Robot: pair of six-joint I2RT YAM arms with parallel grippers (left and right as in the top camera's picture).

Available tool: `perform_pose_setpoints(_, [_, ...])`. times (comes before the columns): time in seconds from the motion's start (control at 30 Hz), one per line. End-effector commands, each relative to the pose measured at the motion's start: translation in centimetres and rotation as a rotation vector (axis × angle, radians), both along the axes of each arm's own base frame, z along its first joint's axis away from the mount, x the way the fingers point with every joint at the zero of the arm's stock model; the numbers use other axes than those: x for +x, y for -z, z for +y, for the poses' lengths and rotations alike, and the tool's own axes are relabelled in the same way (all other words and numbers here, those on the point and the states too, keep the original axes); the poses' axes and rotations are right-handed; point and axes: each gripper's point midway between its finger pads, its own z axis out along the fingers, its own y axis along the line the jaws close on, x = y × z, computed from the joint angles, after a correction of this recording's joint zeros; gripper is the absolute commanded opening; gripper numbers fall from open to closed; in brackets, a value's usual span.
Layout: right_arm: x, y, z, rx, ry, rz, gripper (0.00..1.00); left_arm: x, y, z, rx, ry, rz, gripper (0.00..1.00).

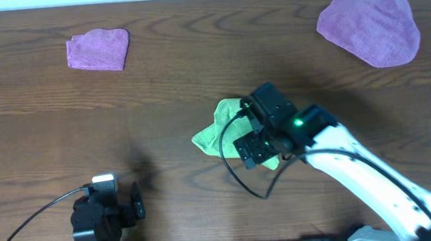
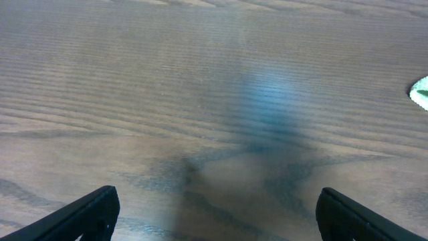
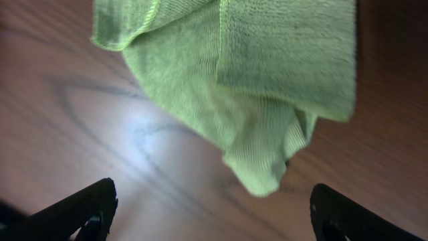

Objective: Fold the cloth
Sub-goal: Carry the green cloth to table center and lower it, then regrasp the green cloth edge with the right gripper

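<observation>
Right wrist: cloth (image 3: pixel 247 87) ahead of jaws

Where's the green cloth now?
From overhead, the lime-green cloth lies crumpled just right of the middle of the table, partly under the right gripper, nearer the robot than the small purple cloth and the large purple cloth.

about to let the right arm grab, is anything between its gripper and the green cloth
Nothing visible does. The open right gripper faces the crumpled green cloth with only bare table between. The small purple cloth and large purple cloth lie well away near the far edge.
</observation>
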Motion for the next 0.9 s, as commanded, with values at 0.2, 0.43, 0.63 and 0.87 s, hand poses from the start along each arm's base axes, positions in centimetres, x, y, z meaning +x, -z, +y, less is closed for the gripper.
perform_pose_setpoints(0.2, [2.3, 5.1, -1.2, -0.195, -0.038, -0.012, 0.82, -0.7, 2.1, 0.3, 0.020, -0.006, 0.068, 0.95])
perform_pose_setpoints(0.43, [4.6, 4.9, -0.8, -0.215, -0.057, -0.114, 0.80, -0.7, 2.1, 0.3, 0.020, -0.006, 0.068, 0.95])
perform_pose_setpoints(0.63, [5.9, 4.4, -0.5, -0.230, -0.089, -0.181, 0.81, -0.7, 2.1, 0.3, 0.020, -0.006, 0.068, 0.95])
perform_pose_setpoints(0.87, [9.5, 2.7, -2.7, -0.372, 0.080, -0.380, 0.82, -0.7, 2.1, 0.3, 0.020, -0.006, 0.068, 0.95])
